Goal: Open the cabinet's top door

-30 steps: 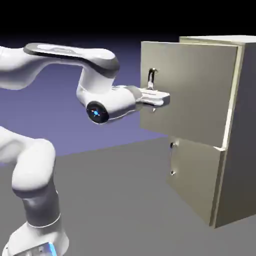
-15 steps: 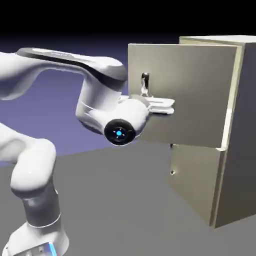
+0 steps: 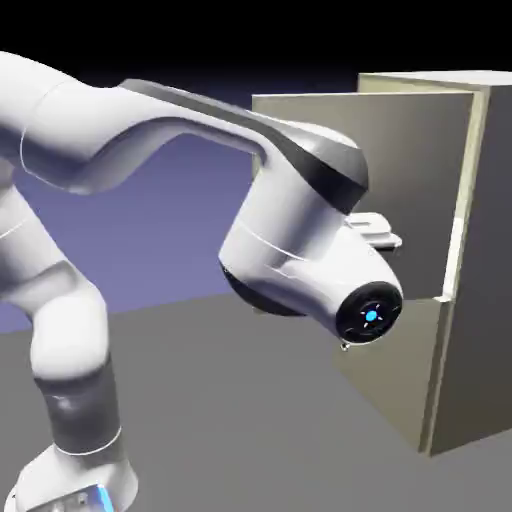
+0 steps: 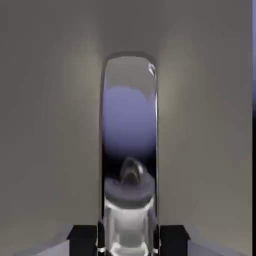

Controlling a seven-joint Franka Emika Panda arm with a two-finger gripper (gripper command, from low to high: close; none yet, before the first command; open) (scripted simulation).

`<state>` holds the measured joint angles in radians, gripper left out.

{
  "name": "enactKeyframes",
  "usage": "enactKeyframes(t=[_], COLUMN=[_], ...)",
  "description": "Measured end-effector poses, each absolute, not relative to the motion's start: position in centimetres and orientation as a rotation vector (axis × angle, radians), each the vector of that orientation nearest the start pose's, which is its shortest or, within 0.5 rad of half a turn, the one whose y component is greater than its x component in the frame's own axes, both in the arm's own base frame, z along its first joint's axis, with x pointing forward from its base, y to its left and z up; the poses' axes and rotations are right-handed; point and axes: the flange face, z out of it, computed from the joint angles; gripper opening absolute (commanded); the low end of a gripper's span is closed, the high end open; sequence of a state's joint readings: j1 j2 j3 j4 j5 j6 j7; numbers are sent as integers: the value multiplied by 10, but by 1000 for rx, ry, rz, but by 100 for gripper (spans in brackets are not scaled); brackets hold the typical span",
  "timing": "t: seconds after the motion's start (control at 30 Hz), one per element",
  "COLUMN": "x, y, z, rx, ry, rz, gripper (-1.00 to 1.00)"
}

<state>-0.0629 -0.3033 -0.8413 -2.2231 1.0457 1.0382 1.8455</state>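
Exterior view: the arm is reaching farther right than a second ago, and the top door is standing wider, on the near side of the cabinet.
Meaning for task: the opening is apparently progressing.
Hand view: the end effector is clamping the handle, which the arm is hiding from the exterior camera.
Cabinet side: only the exterior camera is showing it.
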Motion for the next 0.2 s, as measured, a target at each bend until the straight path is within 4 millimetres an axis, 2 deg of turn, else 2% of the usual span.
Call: enactKeyframes(t=[0.2], x=[321], y=[-278], z=[519], rx=[-662], ry=[1764], rz=[1715], gripper=[-100])
